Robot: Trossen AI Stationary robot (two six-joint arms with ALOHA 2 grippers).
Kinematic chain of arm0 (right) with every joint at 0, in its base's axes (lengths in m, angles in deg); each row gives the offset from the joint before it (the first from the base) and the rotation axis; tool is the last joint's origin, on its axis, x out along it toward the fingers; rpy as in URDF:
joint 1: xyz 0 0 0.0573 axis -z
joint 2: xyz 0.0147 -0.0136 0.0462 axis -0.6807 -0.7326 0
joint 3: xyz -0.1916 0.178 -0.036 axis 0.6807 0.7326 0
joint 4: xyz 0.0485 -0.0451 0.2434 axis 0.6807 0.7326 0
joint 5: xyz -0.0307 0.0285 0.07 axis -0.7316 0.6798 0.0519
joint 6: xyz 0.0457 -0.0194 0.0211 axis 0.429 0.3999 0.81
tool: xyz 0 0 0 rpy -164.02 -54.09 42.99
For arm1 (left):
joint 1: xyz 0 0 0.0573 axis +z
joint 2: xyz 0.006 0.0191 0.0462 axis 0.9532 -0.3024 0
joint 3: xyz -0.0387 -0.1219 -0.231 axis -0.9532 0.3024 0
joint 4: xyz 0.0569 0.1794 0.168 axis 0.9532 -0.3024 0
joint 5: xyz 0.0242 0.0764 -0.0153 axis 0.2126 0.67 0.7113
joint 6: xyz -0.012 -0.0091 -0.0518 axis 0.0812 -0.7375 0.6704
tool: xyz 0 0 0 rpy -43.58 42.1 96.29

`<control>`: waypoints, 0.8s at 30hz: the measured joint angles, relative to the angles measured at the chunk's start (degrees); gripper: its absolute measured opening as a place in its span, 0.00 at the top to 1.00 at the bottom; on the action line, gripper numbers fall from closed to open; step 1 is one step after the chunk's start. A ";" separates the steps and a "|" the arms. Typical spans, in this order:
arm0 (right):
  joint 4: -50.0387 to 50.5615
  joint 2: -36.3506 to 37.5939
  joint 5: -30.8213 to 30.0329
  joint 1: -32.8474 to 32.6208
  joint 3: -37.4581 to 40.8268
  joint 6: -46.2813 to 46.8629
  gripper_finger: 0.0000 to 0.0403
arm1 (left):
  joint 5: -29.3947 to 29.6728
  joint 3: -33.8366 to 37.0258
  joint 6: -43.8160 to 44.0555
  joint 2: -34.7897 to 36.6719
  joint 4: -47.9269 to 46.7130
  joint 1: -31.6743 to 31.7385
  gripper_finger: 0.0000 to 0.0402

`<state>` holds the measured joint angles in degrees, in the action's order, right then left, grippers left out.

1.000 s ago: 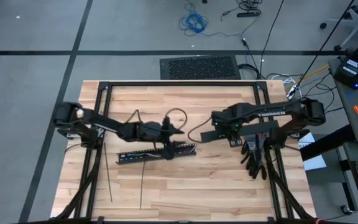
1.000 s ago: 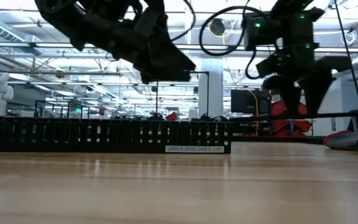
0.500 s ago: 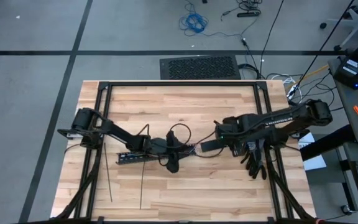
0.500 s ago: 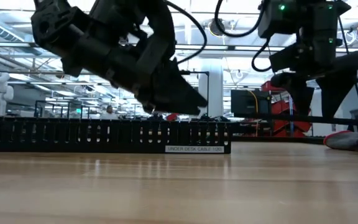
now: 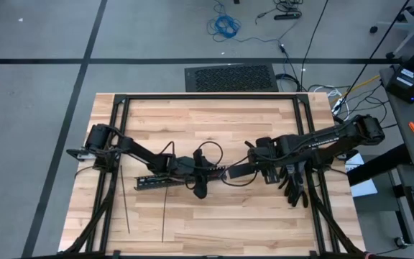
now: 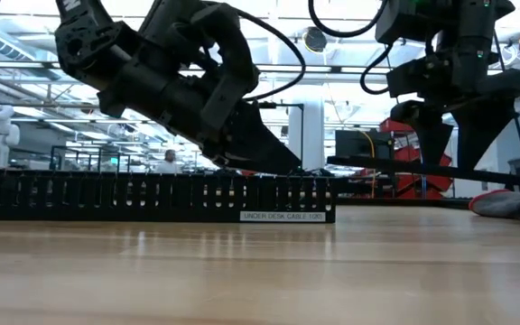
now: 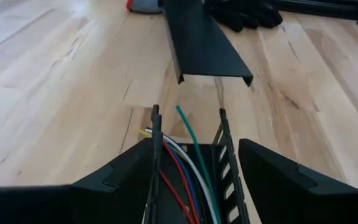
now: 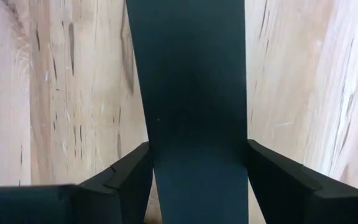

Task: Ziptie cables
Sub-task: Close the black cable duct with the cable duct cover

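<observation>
Pale wooden table [image 5: 192,122] carried the slotted duct [image 5: 157,181], cables [image 7: 180,163] lying inside it. Left gripper [image 7: 194,168] straddled the duct's end; right gripper [image 8: 197,171], clamped on the cover bar [image 7: 197,40], should align it squarely before lowering.

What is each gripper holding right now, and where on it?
The right gripper clamps the flat black cover bar across its width, near one end. The left gripper straddles the slotted duct holding the wires at its end.
</observation>
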<state>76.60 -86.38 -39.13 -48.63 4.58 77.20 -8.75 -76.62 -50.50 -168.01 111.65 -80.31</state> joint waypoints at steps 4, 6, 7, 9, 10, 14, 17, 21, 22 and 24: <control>0.02 0.00 -0.29 0.00 0.00 0.24 0.43 | -1.55 -1.21 -0.50 0.00 -0.86 0.06 0.42; 0.02 0.00 -1.11 0.00 0.00 0.45 0.43 | -1.62 -2.34 -1.47 0.00 -1.56 0.00 0.42; 0.02 -0.02 -1.16 0.08 0.02 0.45 0.43 | -1.66 -2.90 -1.62 0.00 -2.28 -0.01 0.42; 0.02 -0.02 -1.24 0.13 0.00 0.45 0.43 | -1.69 -3.53 -2.29 0.00 -2.72 0.02 0.41; 0.04 -0.02 -1.27 0.13 0.00 0.45 0.43 | -1.69 -3.68 -2.56 0.00 -2.73 0.02 0.40; 0.50 -0.02 -1.29 0.13 0.00 0.43 0.43 | -1.64 -3.78 -2.53 -0.47 -2.95 0.19 0.33; 1.02 -0.04 -1.33 0.13 0.00 0.40 0.43 | -1.62 -3.92 -2.47 -1.51 -3.10 0.36 0.27; 1.49 -0.09 -1.40 0.13 -0.02 0.41 0.43 | -0.99 -6.12 -2.00 -4.74 -4.29 0.75 0.24; 1.55 -0.08 -1.42 0.13 -0.06 0.44 0.43 | -1.01 -7.13 -2.00 -5.75 -3.97 0.85 0.24; 1.65 -0.09 -1.47 0.13 -0.07 0.56 0.43 | -0.58 -8.19 -1.99 -7.23 -4.48 1.04 0.24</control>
<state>78.25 -86.47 -40.60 -48.50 4.52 77.77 -9.33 -84.81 -52.48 -175.23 107.16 -79.27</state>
